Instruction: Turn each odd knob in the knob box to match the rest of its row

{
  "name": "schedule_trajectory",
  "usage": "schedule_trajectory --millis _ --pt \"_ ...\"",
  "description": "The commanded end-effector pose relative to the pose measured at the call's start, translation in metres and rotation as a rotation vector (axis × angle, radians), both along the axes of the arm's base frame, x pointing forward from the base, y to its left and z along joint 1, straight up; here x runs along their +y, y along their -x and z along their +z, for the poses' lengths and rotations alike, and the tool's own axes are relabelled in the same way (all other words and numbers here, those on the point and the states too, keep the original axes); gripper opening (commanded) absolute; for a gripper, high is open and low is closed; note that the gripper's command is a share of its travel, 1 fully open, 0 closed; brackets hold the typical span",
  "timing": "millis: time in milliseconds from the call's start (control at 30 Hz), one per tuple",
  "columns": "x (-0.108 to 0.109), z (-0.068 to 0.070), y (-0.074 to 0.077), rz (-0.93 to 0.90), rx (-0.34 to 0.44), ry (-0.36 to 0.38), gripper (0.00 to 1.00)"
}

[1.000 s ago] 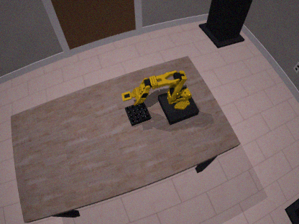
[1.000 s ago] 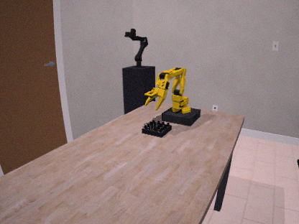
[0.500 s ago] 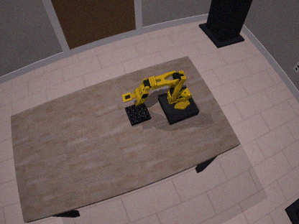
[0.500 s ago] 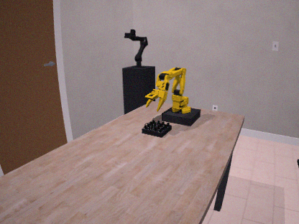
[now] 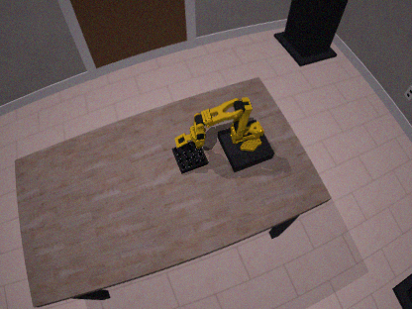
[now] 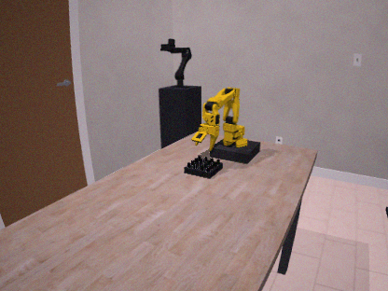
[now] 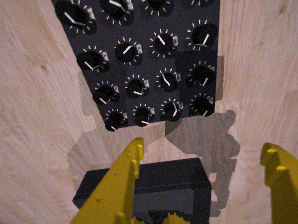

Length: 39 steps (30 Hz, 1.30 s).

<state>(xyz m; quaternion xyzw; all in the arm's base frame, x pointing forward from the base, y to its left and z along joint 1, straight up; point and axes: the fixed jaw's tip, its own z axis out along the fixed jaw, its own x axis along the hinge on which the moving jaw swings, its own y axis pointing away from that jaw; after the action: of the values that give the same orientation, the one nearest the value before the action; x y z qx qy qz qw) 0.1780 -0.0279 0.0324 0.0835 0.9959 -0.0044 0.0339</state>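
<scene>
Jaws: apart, nothing between them; gripper [image 5: 190,144] [image 6: 205,145] [image 7: 202,150] above the table.
Knob box [image 5: 190,158] [image 6: 203,169] [image 7: 150,67]: on the wooden table [image 5: 124,198] [image 6: 163,224] [image 7: 260,65], nearer its far long edge than the near-left corner.
Black base [image 5: 248,154] [image 6: 235,153] [image 7: 172,172]: near the knob box.

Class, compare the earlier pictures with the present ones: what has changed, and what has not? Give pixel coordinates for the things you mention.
The gripper [image 5: 190,144] [image 6: 204,145] [image 7: 202,147] has come down closer to the knob box [image 5: 190,158] [image 6: 203,168] [image 7: 150,65], with the arm bending lower. Nothing was taken hold of or let go; it is open. The knob box and the black base [image 5: 246,157] [image 6: 242,153] stayed put.
</scene>
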Motion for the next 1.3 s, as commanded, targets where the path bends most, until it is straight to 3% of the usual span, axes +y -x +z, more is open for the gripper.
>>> schedule_trajectory --millis 0,367,733,1267 --pt "0.002 -0.007 0.009 0.0 0.062 -0.013 0.4" --pt "0.002 -0.007 0.01 -0.014 0.065 -0.015 0.39" --pt "0.005 -0.007 0.008 -0.155 0.064 -0.019 0.34" --pt "0.012 -0.007 0.004 -0.584 0.059 -0.034 0.16"
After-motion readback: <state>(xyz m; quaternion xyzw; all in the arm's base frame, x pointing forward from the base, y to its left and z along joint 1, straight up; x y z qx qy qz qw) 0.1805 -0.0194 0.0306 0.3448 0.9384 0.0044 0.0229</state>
